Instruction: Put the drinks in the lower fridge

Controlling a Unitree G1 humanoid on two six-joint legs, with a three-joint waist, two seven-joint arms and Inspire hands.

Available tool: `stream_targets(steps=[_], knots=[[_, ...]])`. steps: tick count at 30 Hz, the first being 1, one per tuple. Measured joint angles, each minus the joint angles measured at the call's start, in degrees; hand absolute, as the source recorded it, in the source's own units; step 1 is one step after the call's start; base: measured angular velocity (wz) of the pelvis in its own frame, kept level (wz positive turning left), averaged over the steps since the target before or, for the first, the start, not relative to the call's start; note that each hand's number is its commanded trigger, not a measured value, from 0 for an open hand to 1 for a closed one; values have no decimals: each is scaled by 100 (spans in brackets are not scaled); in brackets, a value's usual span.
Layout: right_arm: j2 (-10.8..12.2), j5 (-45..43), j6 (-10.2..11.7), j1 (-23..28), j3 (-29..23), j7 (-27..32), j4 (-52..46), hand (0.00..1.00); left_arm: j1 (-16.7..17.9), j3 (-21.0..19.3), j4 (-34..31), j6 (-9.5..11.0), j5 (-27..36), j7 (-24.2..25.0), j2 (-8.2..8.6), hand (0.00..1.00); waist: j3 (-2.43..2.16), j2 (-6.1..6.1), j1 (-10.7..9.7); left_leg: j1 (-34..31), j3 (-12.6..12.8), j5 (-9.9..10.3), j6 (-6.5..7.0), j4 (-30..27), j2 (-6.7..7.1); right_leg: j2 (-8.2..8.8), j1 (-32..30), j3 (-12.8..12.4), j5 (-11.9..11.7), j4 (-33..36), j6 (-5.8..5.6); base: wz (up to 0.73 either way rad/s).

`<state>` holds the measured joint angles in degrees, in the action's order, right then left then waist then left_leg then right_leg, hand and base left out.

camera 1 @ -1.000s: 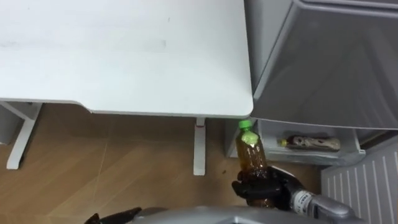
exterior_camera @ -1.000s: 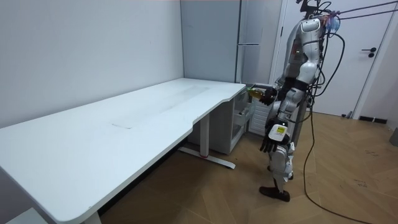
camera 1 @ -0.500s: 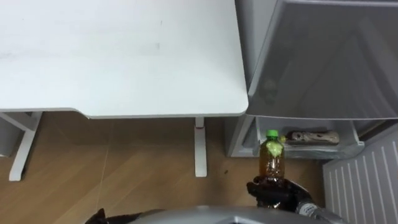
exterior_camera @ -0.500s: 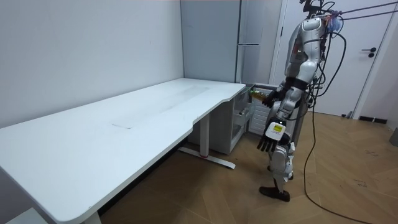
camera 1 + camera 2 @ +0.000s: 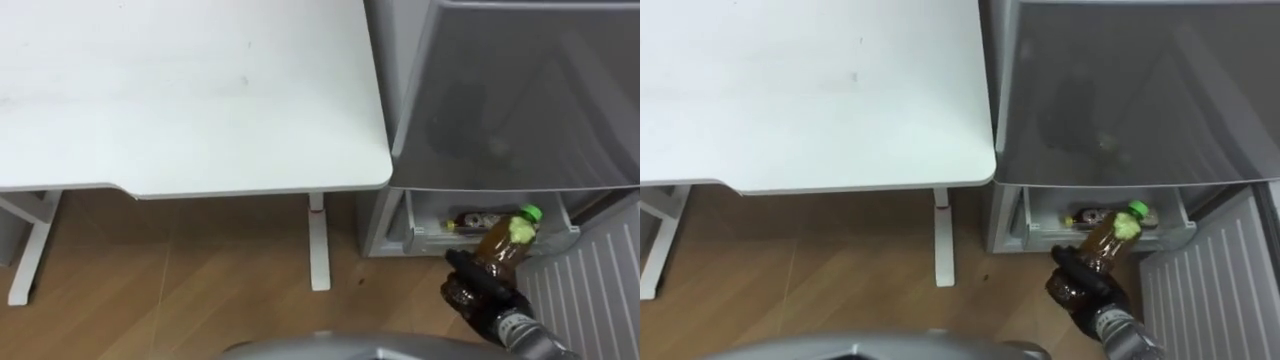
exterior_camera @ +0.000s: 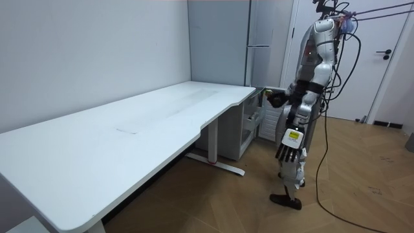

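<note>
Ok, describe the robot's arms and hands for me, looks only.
The right hand is black with dark, segmented fingers, set on a silver-grey metallic wrist cuff. The left hand, seen in the room view, has black fingers too and carries a small white tag with a yellow mark at its back. Both arms are silver-grey with darker joints.

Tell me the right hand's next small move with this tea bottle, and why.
Probably ease the right hand forward and slightly down, carrying the tea bottle into the open lower fridge compartment. The bottle is gripped and tilted, green cap toward the opening, at its front edge, where a second bottle lies. The left hand hangs open at the robot's side.
</note>
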<state>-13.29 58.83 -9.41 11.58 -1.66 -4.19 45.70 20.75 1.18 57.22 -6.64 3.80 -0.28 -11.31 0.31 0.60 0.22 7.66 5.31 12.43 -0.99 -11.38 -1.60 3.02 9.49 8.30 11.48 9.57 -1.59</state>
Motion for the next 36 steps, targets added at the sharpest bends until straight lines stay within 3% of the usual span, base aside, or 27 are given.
stream_targets(steps=[7,11,14,17,21,27,36], knots=[[-32,1201,38,-220,-481,193,100,100,89,-103,-4,-204,-238,152,64,0,-1,-88,-5,-111,-104,9,17,-62,42,62,-68,137,83,80,-21,8],[-99,1624,191,-851,-580,218,568,100,-22,-96,-32,-216,-226,265,60,0,0,-150,-148,-555,-255,-5,32,-292,68,112,-433,287,109,331,-4,19],[-207,1888,217,-1611,-651,240,1129,100,-357,-90,-34,-220,-230,346,43,0,18,-211,-131,-1075,-286,-18,48,-553,76,163,-997,298,146,689,21,7],[-310,2023,238,-2463,-650,285,1667,100,-805,27,19,-192,-202,358,-101,0,58,-182,-136,-1631,-293,-128,87,-698,148,287,-1660,300,211,1151,32,5],[-348,2183,233,-3021,-645,296,2149,100,-1160,187,69,-141,-202,347,-343,0,123,-99,-59,-2268,-235,-246,110,-860,168,356,-2409,241,211,1462,72,-5],[-618,2262,234,-3666,-637,420,2371,100,-1305,576,223,-154,228,312,-424,0,155,-41,169,-3157,-149,-311,130,-1181,197,406,-3444,36,206,1974,104,-5],[-902,2419,246,-4278,-630,734,2366,100,-1450,695,340,-93,523,114,-450,0,202,33,403,-4537,-56,-317,147,-1872,253,612,-4937,-43,340,2873,201,3]])
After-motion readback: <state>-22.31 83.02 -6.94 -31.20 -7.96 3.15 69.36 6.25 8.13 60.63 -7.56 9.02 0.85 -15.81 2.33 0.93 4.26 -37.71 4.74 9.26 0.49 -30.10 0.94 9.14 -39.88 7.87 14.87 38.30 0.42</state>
